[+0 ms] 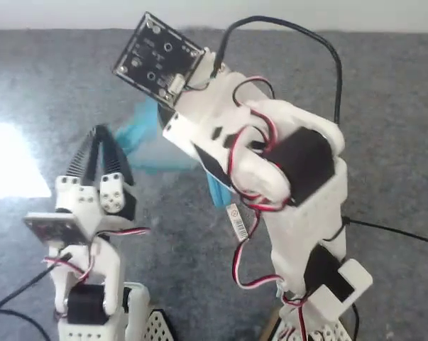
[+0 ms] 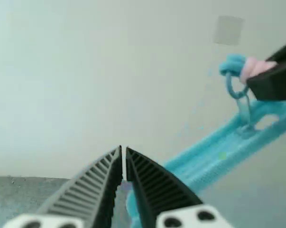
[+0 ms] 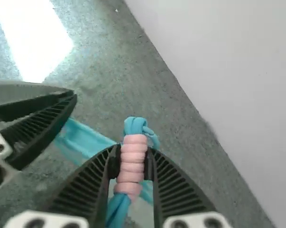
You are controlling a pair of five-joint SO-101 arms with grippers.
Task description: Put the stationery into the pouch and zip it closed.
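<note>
My left tool [image 2: 123, 151] has its fingers almost together, and a bit of the blue pouch [image 2: 214, 152] edge sits between them low down, so I judge that it pinches one end of the pouch. My right tool [image 3: 132, 149] is clamped on the pink pull [image 3: 132, 164] of the zip. The pouch is stretched between my two tools, above the grey surface [image 3: 109, 57].

Since both tools are at the zip and the stationery is still on the table, I judge the opening is the step in hand. What is left is to open the pouch, put the stationery in and then zip it closed. I cannot tell how much of the zip is already open.

The high view gives the two arms side by side, with the pouch as a blue patch just beside the left tool. The left wrist view gives the line of the zip, the slider and its ring [image 2: 235, 90]. The right wrist view gives the grip itself: the pull is upright between the fingers, and the left tool is near it.
</note>
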